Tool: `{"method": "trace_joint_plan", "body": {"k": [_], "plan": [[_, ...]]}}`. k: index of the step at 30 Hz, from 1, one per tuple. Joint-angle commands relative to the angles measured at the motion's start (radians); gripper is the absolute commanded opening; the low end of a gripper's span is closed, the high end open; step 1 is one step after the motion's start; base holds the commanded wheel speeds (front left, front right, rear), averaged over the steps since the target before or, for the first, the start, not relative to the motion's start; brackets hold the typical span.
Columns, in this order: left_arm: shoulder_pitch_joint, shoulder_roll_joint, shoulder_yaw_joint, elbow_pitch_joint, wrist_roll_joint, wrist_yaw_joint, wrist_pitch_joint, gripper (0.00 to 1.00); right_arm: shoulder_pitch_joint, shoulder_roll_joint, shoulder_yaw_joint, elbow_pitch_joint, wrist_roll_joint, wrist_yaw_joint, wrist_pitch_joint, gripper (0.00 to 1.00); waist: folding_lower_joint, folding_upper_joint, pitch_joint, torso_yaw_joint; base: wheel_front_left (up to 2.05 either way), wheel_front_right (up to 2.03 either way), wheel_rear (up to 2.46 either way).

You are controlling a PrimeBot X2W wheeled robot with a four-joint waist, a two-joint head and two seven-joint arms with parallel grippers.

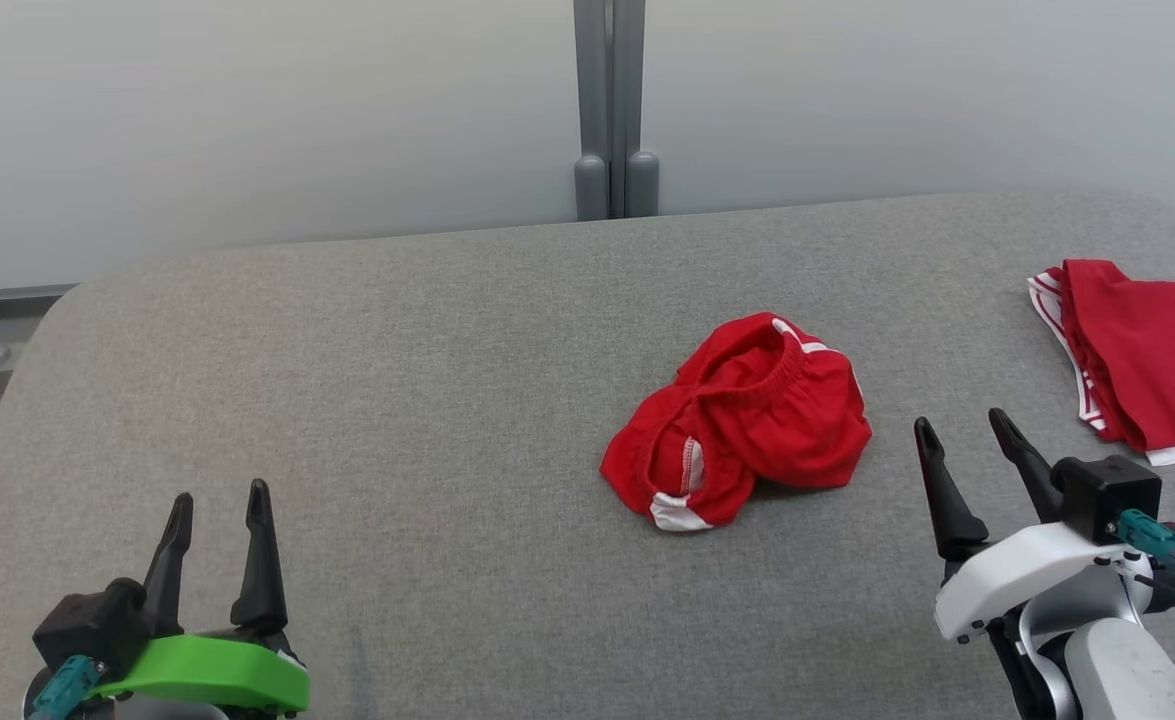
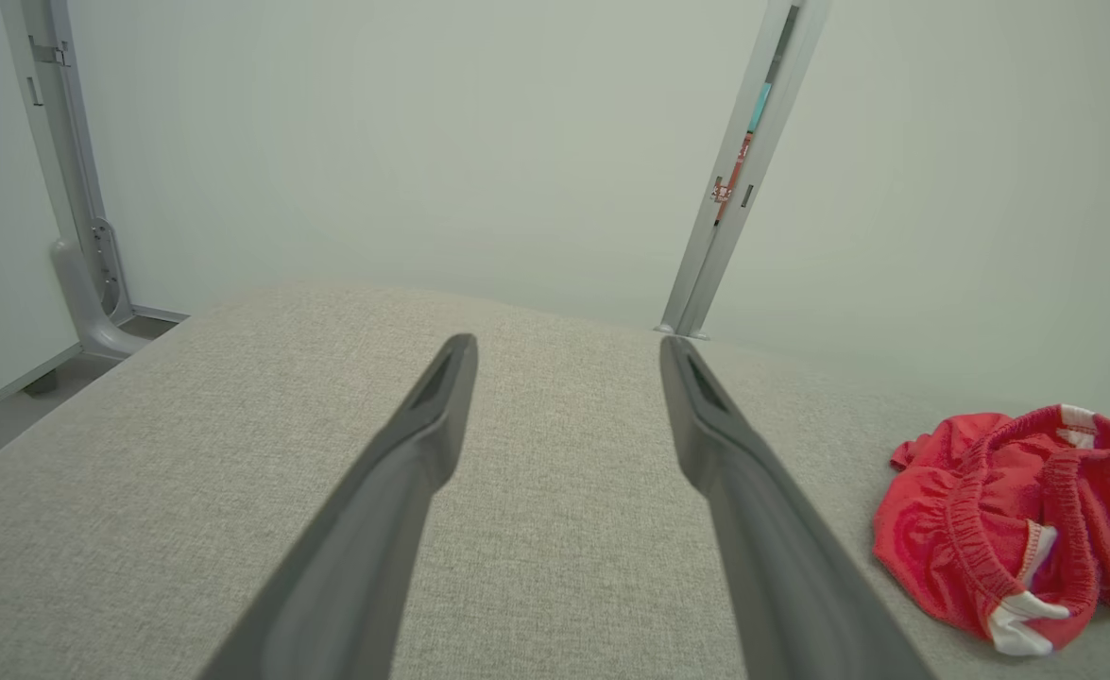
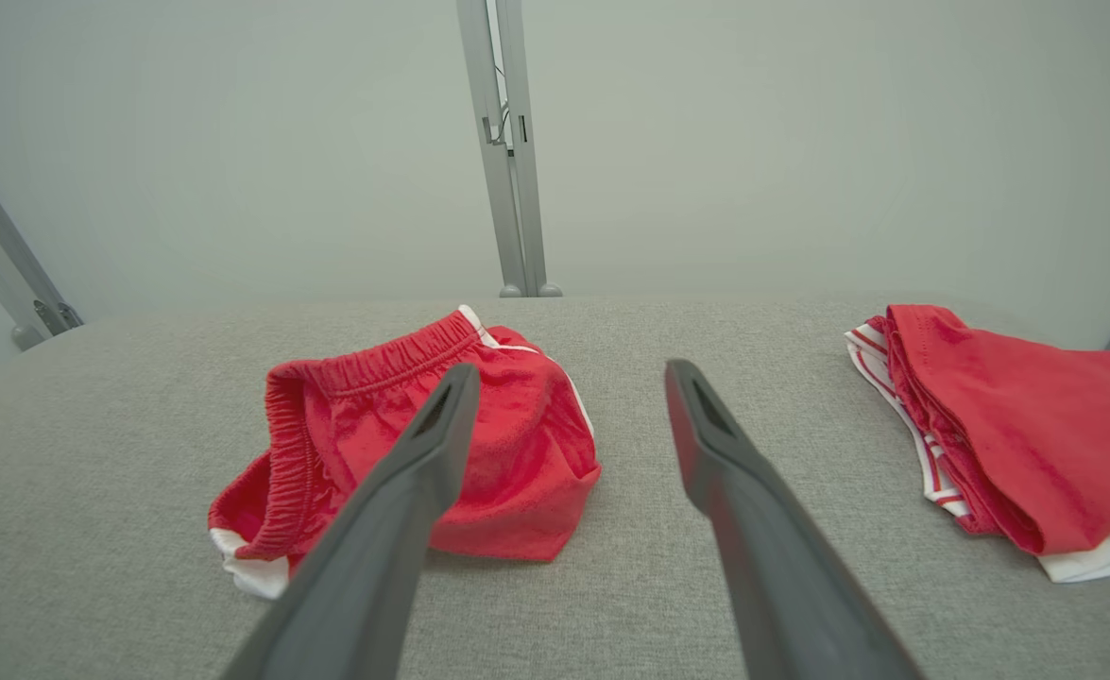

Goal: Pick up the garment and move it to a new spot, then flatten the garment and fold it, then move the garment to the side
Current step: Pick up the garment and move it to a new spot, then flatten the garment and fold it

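Observation:
The garment point(image 1: 742, 420) is a pair of red shorts with white trim and an elastic waistband, lying crumpled right of centre on the grey padded table point(image 1: 397, 400). It also shows at the far right of the left wrist view as the garment point(image 2: 1017, 524), and left of centre in the right wrist view as the garment point(image 3: 403, 444). My left gripper point(image 1: 219, 510) hovers open near the table's front left, far from the cloth. To the right of the shorts my right gripper point(image 1: 959, 428) stands open with nothing between its fingers.
A folded pile of red and white clothes point(image 1: 1137, 355) lies at the table's right edge, also the clothes pile point(image 3: 1017, 444) in the right wrist view. A pale wall with a grey post point(image 1: 612, 110) runs behind the table. Bare grey surface spreads left of the shorts.

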Motion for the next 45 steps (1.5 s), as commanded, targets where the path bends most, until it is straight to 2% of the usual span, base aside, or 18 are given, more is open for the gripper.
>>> {"method": "trace_joint_plan", "body": {"k": [1, 9, 36, 40, 45], "plan": [[0.011, 0.002, 0.000, 0.016, 0.009, -0.007, -0.001, 1.00, -0.008, -0.004, 0.004, 0.002, 0.006, -0.002, -0.001, 1.00, 0.0000, 0.0000, 0.001, 0.000, 0.00, 0.00, 0.00], [-0.020, -0.004, -0.014, 0.058, 0.028, -0.019, -0.001, 1.00, -0.016, -0.006, 0.018, 0.004, 0.006, -0.002, 0.009, 1.00, 0.0000, 0.0000, 0.009, -0.003, 0.00, 0.00, 0.00], [-0.041, 0.010, -0.035, 0.065, 0.008, -0.010, 0.006, 1.00, -0.003, 0.007, 0.020, 0.006, 0.006, -0.002, 0.005, 1.00, 0.0000, 0.0000, 0.016, 0.009, 0.00, 0.00, 0.00], [-0.058, 0.008, -0.040, 0.055, 0.007, -0.004, 0.022, 1.00, -0.007, 0.008, 0.024, 0.006, 0.005, -0.002, 0.004, 1.00, 0.0000, 0.0000, 0.020, 0.006, 0.00, 0.00, 0.00], [-0.140, 0.007, -0.070, 0.050, -0.004, -0.022, 0.094, 1.00, -0.021, 0.000, 0.038, 0.003, -0.003, -0.002, 0.011, 1.00, 0.0000, 0.0000, 0.034, -0.012, 0.00, 0.00, 0.00]]}}
